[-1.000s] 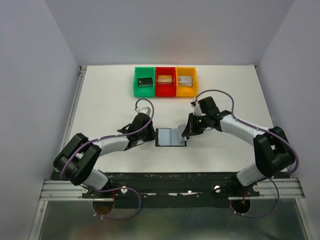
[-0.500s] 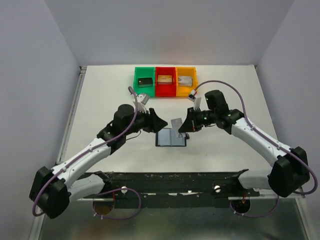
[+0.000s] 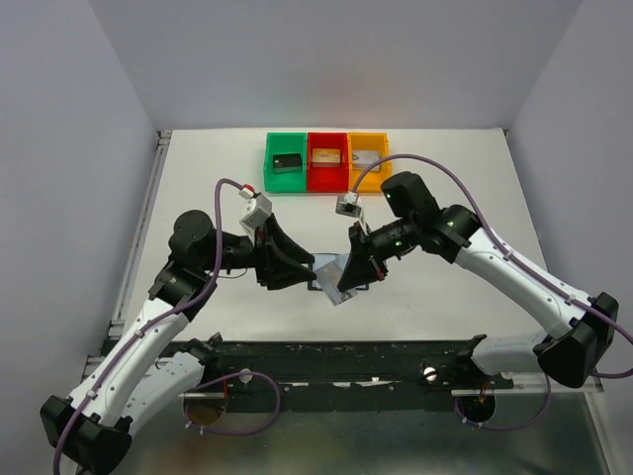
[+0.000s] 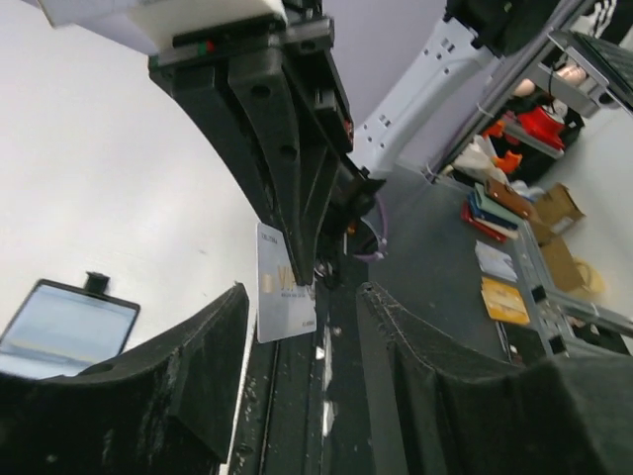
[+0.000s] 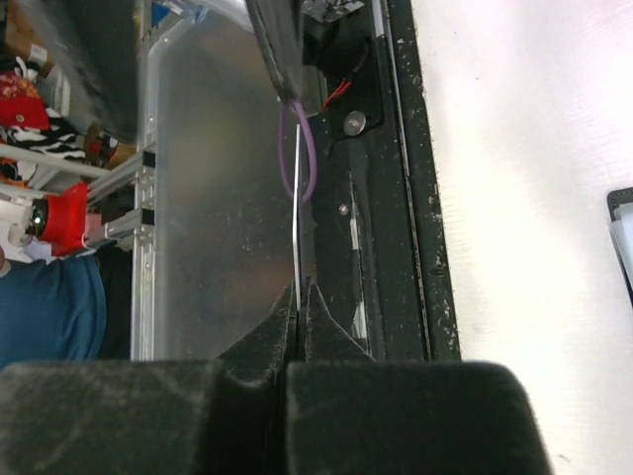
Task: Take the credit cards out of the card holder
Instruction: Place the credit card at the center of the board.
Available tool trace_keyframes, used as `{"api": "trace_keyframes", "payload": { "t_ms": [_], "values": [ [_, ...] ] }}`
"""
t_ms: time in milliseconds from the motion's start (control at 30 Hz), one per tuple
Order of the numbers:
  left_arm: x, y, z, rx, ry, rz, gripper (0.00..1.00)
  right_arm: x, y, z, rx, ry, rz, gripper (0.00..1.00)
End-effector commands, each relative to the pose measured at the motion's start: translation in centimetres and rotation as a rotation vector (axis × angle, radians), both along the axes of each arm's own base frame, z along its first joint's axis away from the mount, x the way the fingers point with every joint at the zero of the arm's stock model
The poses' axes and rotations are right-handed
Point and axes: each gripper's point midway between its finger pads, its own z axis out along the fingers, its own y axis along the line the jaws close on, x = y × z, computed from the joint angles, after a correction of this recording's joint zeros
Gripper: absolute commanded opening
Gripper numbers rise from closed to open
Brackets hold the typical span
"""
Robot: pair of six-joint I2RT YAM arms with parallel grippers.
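My right gripper (image 3: 348, 277) is shut on a pale silver-grey credit card (image 3: 334, 293) and holds it in the air, tilted, over the near edge of the card holder. In the right wrist view the card (image 5: 296, 247) shows edge-on between the closed pads (image 5: 297, 309). The card holder (image 3: 319, 267), a black wallet with blue-grey lining, lies open on the table, mostly hidden under both grippers. It also shows in the left wrist view (image 4: 61, 330). My left gripper (image 3: 302, 269) is open and empty, raised beside the card and facing it (image 4: 285, 297). The other cards are not visible.
Green (image 3: 287, 161), red (image 3: 327, 160) and yellow (image 3: 367, 158) bins stand in a row at the back, each with a small block inside. The black rail of the table's near edge (image 3: 346, 351) runs below the grippers.
The right gripper has risen from the wallet and swung toward the near edge with the silver-grey card. The left gripper has left the wallet and lifted.
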Motion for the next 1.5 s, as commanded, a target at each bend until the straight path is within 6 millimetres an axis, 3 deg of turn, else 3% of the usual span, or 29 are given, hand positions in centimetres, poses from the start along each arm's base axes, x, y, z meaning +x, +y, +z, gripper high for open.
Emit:
{"api": "trace_keyframes", "payload": {
  "t_ms": [0, 367, 533, 1000, 1200, 1300, 1333, 1367, 1467],
  "values": [
    [-1.4, -0.1, -1.7, 0.04, 0.068, -0.122, 0.57, -1.4, -0.4, 0.3, -0.042, -0.004, 0.07, 0.01],
    [-2.0, -0.6, -2.5, 0.048, 0.125, -0.18, 0.44, -1.9, 0.1, 0.5, -0.094, -0.041, 0.088, 0.01],
    [-2.1, -0.9, -3.0, 0.059, 0.142, -0.185, 0.24, -1.7, 0.5, 0.2, -0.114, -0.045, 0.091, 0.01],
    [-2.8, -1.4, -4.1, 0.081, 0.172, -0.217, 0.0, -1.9, 0.6, 0.3, -0.126, -0.069, 0.114, 0.01],
    [-2.7, -1.6, -4.3, 0.089, 0.173, -0.209, 0.0, -1.9, 0.5, 0.3, -0.131, -0.08, 0.109, 0.02],
    [-2.0, -1.8, -4.7, 0.103, 0.181, -0.163, 0.0, -1.5, 0.5, 0.4, -0.137, -0.09, 0.089, 0.18],
    [-1.6, -1.8, -4.9, 0.108, 0.183, -0.143, 0.0, -1.5, 0.5, 0.5, -0.132, -0.099, 0.084, 0.19],
    [-1.5, -1.8, -5.0, 0.111, 0.185, -0.133, 0.0, -1.3, 0.5, 0.6, -0.131, -0.105, 0.074, 0.18],
    [-1.1, -1.9, -5.3, 0.113, 0.199, -0.111, 0.0, -1.3, 0.6, 1.0, -0.109, -0.118, 0.066, 0.04]
  ]
}}
